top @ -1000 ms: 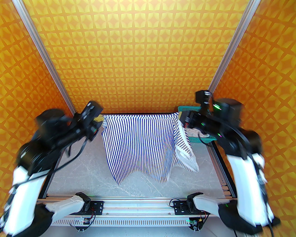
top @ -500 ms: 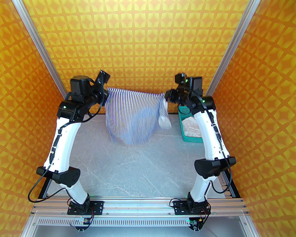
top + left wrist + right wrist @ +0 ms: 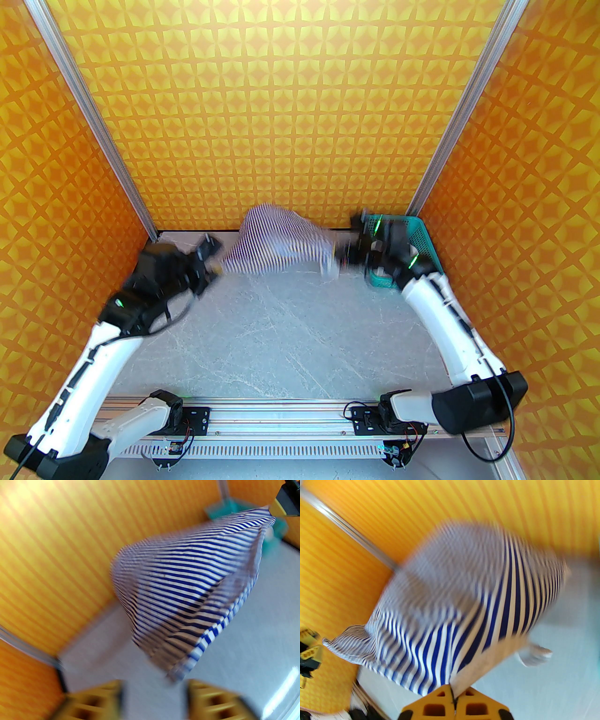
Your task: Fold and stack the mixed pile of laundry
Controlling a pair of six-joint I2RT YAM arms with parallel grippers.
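Observation:
The blue-and-white striped garment (image 3: 281,239) billows low over the far middle of the table, blurred by motion. My left gripper (image 3: 216,268) is at its left end with yellow fingers (image 3: 98,702) spread open. The garment's near corner (image 3: 180,672) hangs just ahead of the gap, not pinched. My right gripper (image 3: 338,255) is at the garment's right end. In the right wrist view its gripper (image 3: 453,696) is shut, with the striped garment's (image 3: 464,611) edge caught between the pads.
A teal perforated basket (image 3: 417,232) stands at the far right corner, partly behind the right arm. Orange patterned walls with metal posts (image 3: 117,164) close in the back and sides. The grey tabletop (image 3: 290,337) stretches toward the arm bases.
Both arms swung down from a raised hold to near the table's far edge. The garment, earlier held stretched between them, now balloons low. The left gripper opened and let go of its corner.

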